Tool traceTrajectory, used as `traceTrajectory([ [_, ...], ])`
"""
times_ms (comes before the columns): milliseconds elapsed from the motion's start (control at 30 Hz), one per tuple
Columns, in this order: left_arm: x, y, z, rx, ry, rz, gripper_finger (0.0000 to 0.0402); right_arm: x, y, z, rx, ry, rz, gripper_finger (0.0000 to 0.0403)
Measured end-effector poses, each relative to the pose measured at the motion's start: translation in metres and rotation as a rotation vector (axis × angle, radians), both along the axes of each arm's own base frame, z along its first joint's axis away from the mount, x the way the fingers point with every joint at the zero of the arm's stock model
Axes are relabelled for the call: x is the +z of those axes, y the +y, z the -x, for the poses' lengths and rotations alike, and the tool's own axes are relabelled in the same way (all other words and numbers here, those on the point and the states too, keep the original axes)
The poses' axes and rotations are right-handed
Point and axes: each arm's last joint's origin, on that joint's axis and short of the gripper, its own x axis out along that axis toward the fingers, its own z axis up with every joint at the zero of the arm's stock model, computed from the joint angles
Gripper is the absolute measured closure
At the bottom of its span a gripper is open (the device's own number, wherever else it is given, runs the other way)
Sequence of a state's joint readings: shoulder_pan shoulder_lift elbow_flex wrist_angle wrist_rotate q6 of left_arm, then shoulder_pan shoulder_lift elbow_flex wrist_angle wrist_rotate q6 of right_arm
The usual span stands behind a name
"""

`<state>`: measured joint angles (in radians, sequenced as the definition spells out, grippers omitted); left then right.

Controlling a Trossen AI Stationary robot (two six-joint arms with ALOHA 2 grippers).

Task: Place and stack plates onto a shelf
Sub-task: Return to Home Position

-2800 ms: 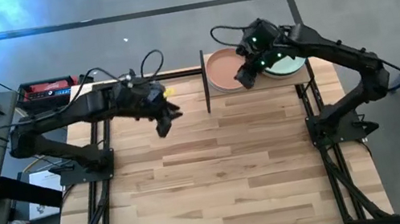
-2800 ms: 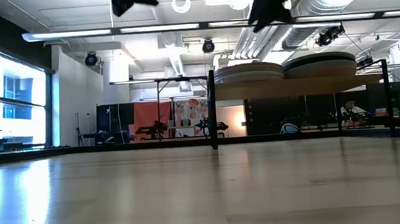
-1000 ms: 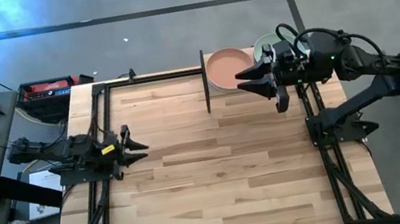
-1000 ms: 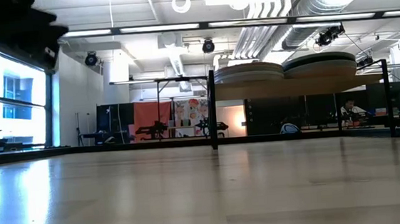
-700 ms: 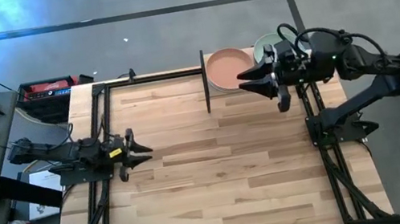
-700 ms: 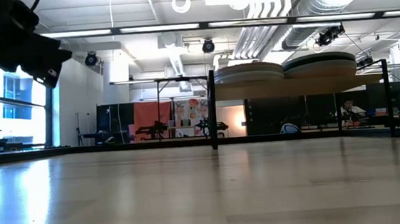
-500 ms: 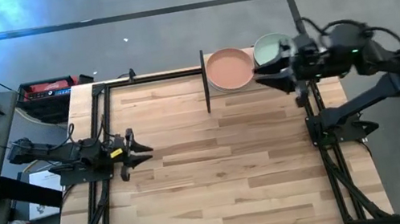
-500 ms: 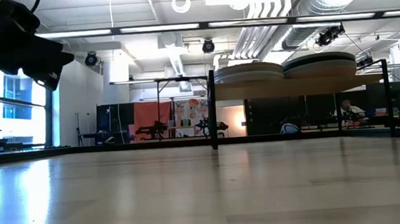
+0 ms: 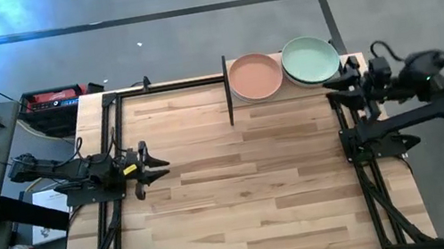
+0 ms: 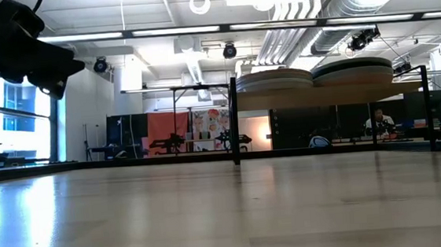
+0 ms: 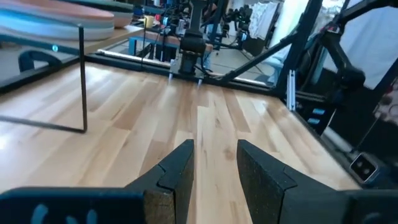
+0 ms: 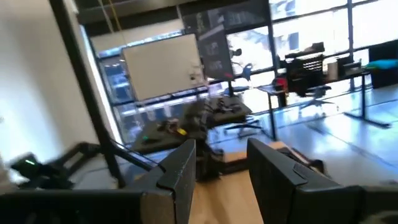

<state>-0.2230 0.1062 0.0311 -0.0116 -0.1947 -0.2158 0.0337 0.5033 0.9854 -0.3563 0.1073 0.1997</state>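
Item 1, surface (image 9: 243,193): pale plank top, no plate lying on it, so the stacking reads as finished. Item 2, left tool (image 9: 156,163): parked low at the surface's left edge, well apart from the shelf, its 2 fingers parted by a narrow gap with nothing between them. Item 3, right tool (image 9: 335,89): at the right edge, just beside the shelf's near corner, fingers likewise parted and holding nothing. Item 4, shelf (image 10: 329,95): small light-wood board raised on thin black posts, 1 post (image 9: 227,92) standing at its left end; it sits at the far edge of the surface. Item 5, plates: 2 stacks side by side on the board, nearly touching, 1 topped by the peach plate (image 9: 255,77) next to the post, the other by the mint green plate (image 9: 311,60). From table height the mint-topped stack (image 10: 353,70) stands somewhat taller than the peach-topped stack; the count in each cannot be told. Handling, judged: plates are stiff, shallow and matte, so likely moderate in weight, not very slippery, and liable to chip at the edge if knocked. Best hold is the raised rim, 1 finger inside and 1 outside, taken on the side facing the open surface, clear of the post and the neighbouring stack. Nested plates may drag the 1 below, so a straight upward lift suits.
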Motion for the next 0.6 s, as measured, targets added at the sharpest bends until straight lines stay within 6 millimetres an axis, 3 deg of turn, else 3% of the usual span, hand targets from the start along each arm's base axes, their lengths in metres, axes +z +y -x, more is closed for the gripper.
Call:
traceTrajectory([
  [267,0.0,0.0,0.0,-0.008,-0.003,-0.117,0.0291,-0.085,-0.001,0.01,-0.047,0.077,0.108,0.0274],
  [600,0.0,0.0,0.0,-0.009,-0.003,-0.131,0.0291,-0.18,-0.002,-0.002,-0.067,0.128,-0.016,0.0274],
])
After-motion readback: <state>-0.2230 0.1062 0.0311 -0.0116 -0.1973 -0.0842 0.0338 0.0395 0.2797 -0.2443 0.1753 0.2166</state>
